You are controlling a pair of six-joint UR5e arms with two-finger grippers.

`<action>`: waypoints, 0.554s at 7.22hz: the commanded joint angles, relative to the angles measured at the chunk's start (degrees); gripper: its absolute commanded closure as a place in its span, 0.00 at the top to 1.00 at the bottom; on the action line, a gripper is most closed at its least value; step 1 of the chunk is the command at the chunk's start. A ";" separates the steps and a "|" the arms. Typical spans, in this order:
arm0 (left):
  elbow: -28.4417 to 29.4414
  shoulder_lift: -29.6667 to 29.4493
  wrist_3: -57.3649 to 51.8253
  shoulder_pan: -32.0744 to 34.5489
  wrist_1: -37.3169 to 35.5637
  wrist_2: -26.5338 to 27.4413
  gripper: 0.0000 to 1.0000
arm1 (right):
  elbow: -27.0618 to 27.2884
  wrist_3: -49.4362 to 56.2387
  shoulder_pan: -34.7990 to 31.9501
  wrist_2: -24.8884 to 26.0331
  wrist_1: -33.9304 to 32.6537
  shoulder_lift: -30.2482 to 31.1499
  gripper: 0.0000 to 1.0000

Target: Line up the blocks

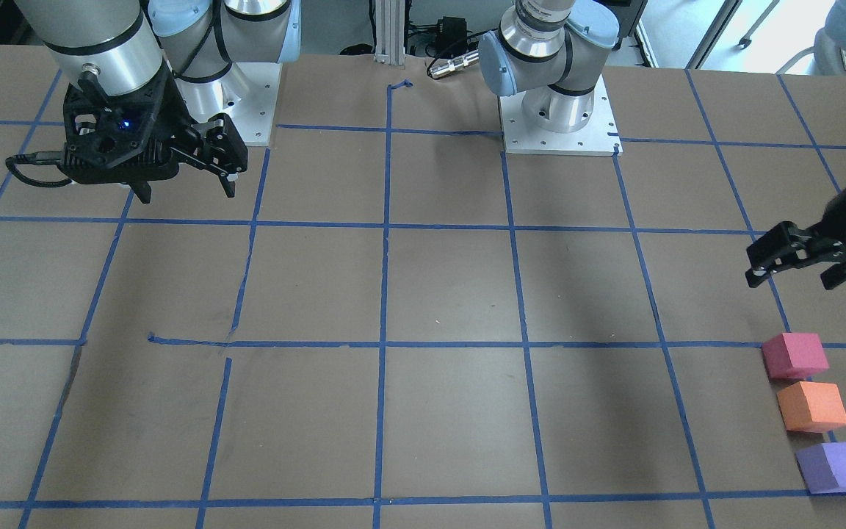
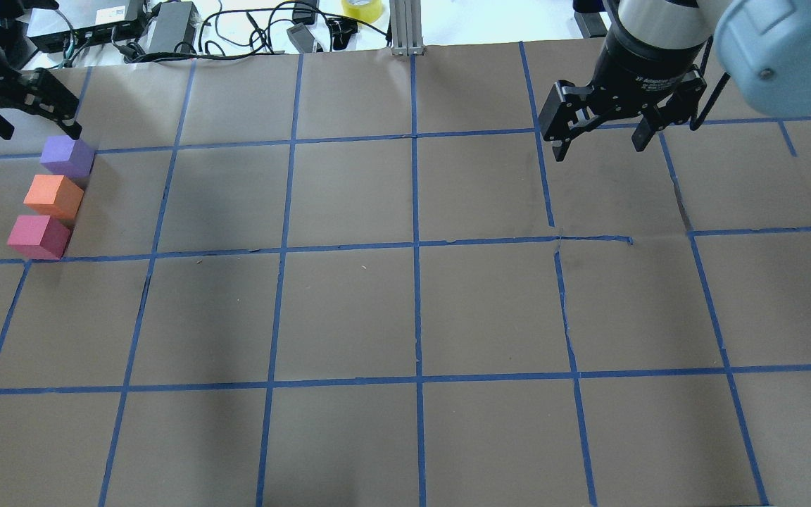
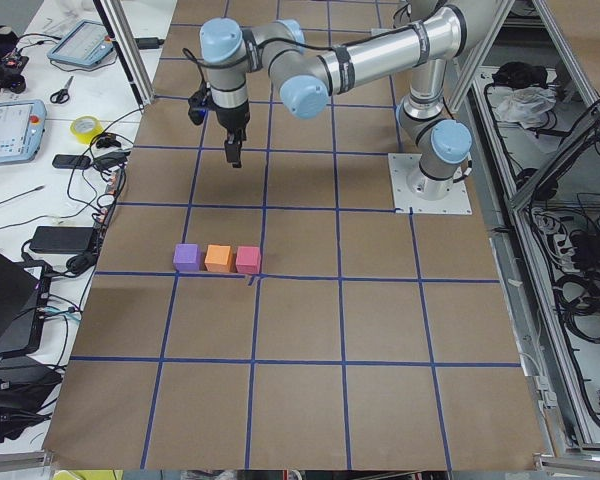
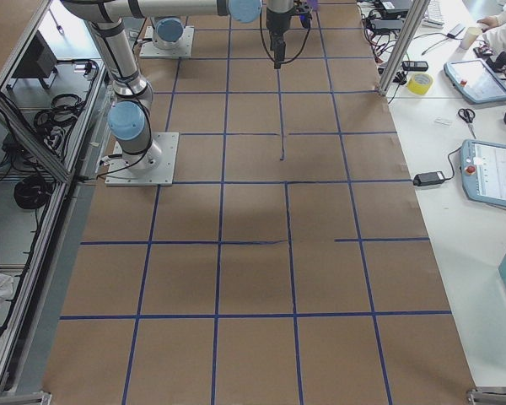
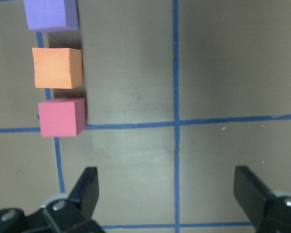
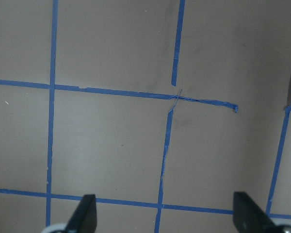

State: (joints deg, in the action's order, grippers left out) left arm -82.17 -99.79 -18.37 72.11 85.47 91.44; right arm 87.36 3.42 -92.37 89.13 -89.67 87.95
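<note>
Three small foam blocks lie in a straight row near the table's left end, close together: purple (image 2: 67, 156), orange (image 2: 53, 197) and crimson (image 2: 38, 236). In the front view they are crimson (image 1: 794, 355), orange (image 1: 812, 405) and purple (image 1: 834, 467). The left wrist view shows purple (image 5: 51, 14), orange (image 5: 57, 67) and crimson (image 5: 61, 117). My left gripper (image 2: 39, 130) (image 1: 792, 279) (image 5: 167, 194) is open and empty, raised above the table near the row and touching no block. My right gripper (image 2: 598, 149) (image 1: 188, 195) (image 6: 165, 213) is open and empty, over bare paper far from the blocks.
Brown paper with a blue tape grid (image 2: 416, 246) covers the table. The arm bases (image 1: 559, 110) (image 1: 236, 103) stand at the robot's edge. Cables and a yellow tape roll (image 2: 362, 8) lie beyond the far edge. Tablets (image 4: 493, 173) lie on a side bench.
</note>
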 commanded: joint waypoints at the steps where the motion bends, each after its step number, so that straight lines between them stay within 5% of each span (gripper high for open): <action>1: -1.77 4.24 16.18 11.68 -1.53 -0.21 1.00 | 0.00 0.01 0.09 0.08 0.02 0.03 1.00; 4: -4.21 6.71 22.23 18.85 -5.13 0.50 1.00 | 0.00 0.01 0.00 -0.01 0.02 0.03 1.00</action>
State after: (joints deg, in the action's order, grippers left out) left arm -84.86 -94.15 1.56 89.13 81.32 91.76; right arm 87.36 3.41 -92.33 89.19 -89.65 87.98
